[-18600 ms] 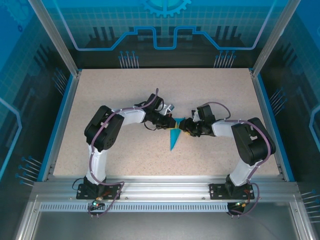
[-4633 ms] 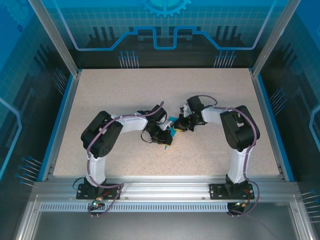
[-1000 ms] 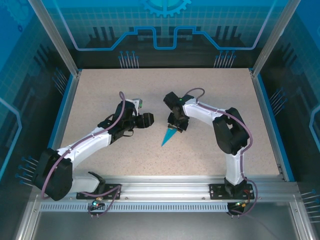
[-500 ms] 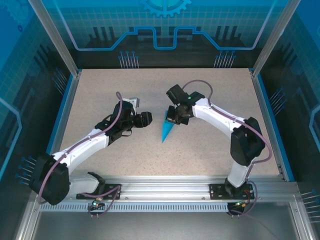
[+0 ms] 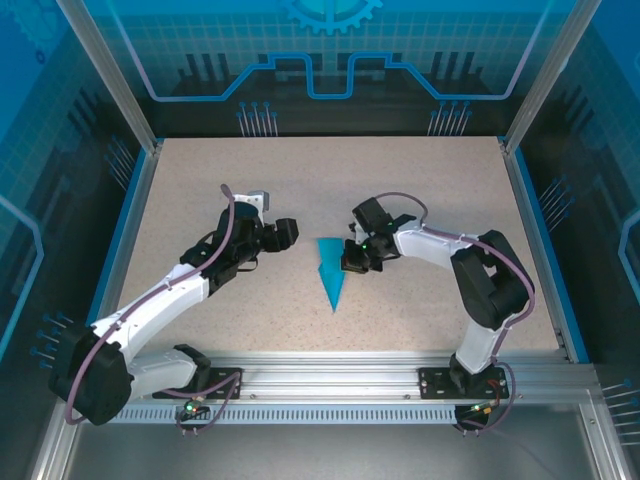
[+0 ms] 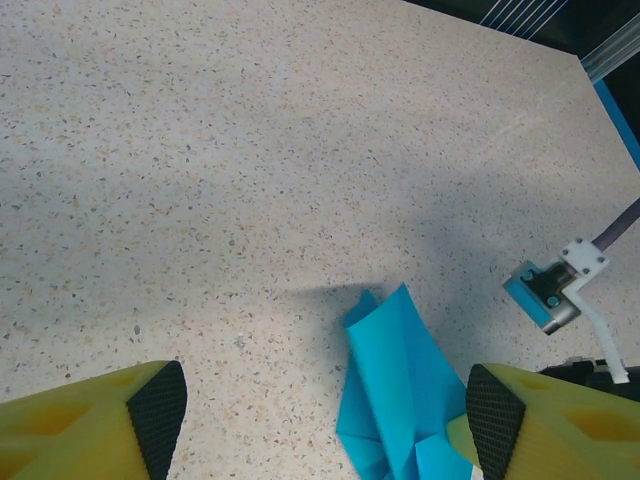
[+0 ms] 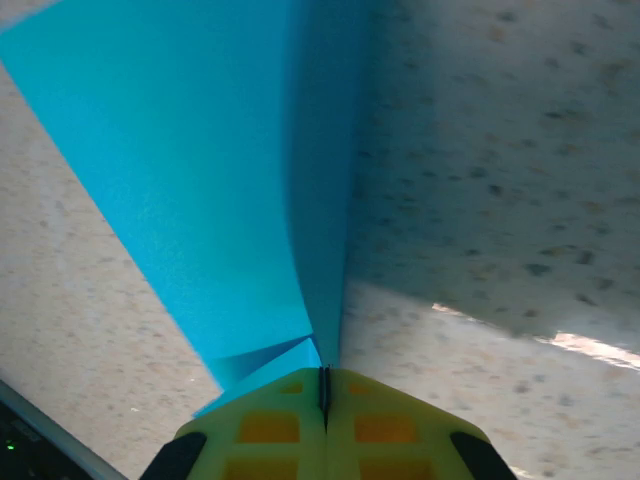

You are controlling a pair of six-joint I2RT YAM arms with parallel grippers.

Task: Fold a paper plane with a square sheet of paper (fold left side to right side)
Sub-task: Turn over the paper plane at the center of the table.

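- I'm seeing the paper plane [image 5: 330, 268] sitting with its folds partly raised near the middle of the table [image 5: 430, 185]. It's a slim dart, with its point aiming at the arm bases and its wide end facing away.
- The right gripper [image 5: 352, 260] is sitting at the plane's right edge, up by the wide end. In the right wrist view its yellow fingers [image 7: 270, 430] are pressing flat together with a blue fold running into the seam, so I'm reading it as pinching a flap.
- The left gripper [image 5: 288, 234] is hovering left of the plane, not touching it. Its fingers are spreading wide, and in the left wrist view the plane is sitting ahead of them, nearer the right-hand one.
- Handling, I'm judging: the paper is looking very light, thin and floppy. The creases are probably holding, but the layers will be wanting to spring open.
- It's likely sliding easily on the speckled top, and a hard squeeze or a tug is risking a crumple or tear.
- For a hold I'm favouring the layered centre crease near the wide end, since it's thickest there. I'm avoiding the tip and the single-layer flaps.
- In the way: the two grippers are working close together either side of the plane. In the left wrist view the right arm's small grey-and-teal module [image 6: 545, 290] is hanging just beyond the paper, so collision room is looking tight.
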